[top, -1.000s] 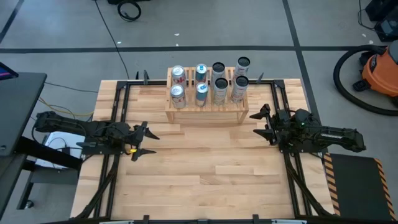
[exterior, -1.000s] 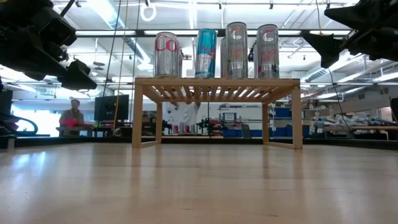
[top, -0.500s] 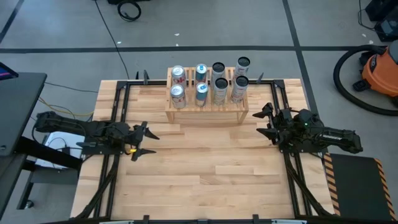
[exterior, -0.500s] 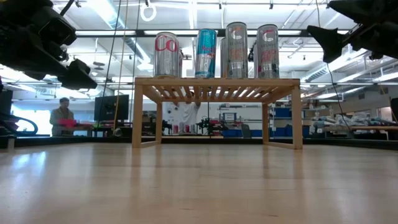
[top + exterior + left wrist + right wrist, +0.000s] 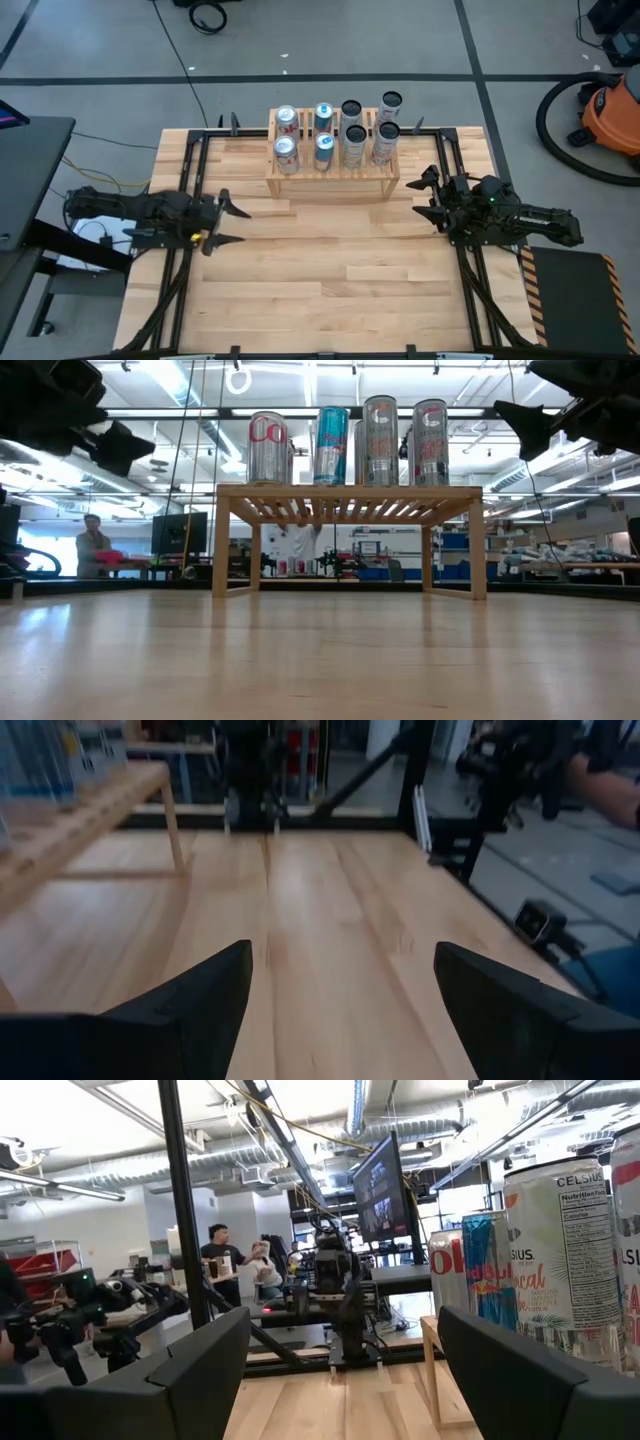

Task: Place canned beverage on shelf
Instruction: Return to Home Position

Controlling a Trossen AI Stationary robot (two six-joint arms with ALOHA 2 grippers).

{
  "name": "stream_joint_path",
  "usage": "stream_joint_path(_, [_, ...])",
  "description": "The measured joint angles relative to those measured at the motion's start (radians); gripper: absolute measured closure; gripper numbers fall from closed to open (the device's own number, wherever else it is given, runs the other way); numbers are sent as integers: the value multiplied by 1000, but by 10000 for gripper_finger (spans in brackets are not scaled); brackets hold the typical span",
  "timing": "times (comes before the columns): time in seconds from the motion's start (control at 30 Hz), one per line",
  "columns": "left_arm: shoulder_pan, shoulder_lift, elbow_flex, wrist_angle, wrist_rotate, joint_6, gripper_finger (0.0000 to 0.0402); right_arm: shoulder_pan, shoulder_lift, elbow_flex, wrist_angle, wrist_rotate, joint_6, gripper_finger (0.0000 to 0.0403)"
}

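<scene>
The light-wood shelf (image 5: 332, 178) stands at the table's far middle, and it also shows in the low view (image 5: 348, 500). Several cans (image 5: 336, 133) stand upright on its slatted top; they show in the low view (image 5: 348, 444) and, in part, in the right wrist view (image 5: 560, 1250). My left gripper (image 5: 232, 224) is open and empty at the table's left, well short of the shelf. My right gripper (image 5: 426, 198) is open and empty at the table's right, beside the shelf's right end. Neither touches anything.
Dark frame rails (image 5: 190, 170) run along the table's left and right sides. The wide wooden tabletop (image 5: 330, 270) lies bare between the arms and toward the near edge. A person (image 5: 92, 546) stands in the room beyond the table.
My left gripper has risen in the low view, staying open. My right gripper has stayed nearly in place. The cans and shelf have kept still.
</scene>
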State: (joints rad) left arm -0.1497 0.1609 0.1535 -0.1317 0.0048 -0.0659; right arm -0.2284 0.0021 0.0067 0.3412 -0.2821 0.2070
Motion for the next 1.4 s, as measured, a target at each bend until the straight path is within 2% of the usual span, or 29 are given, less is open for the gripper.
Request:
stream_joint_path(0.17, [0,-82,-19,32,0,0,88,0,0,0,0,0,0,70])
stream_joint_path(0.37, [0,-161,-139,152,-7,1,88,0,0,0,1,0,0,70])
stream_joint_path(1.4, [0,-156,-146,185,-9,0,88,0,0,0,1,0,0,70])
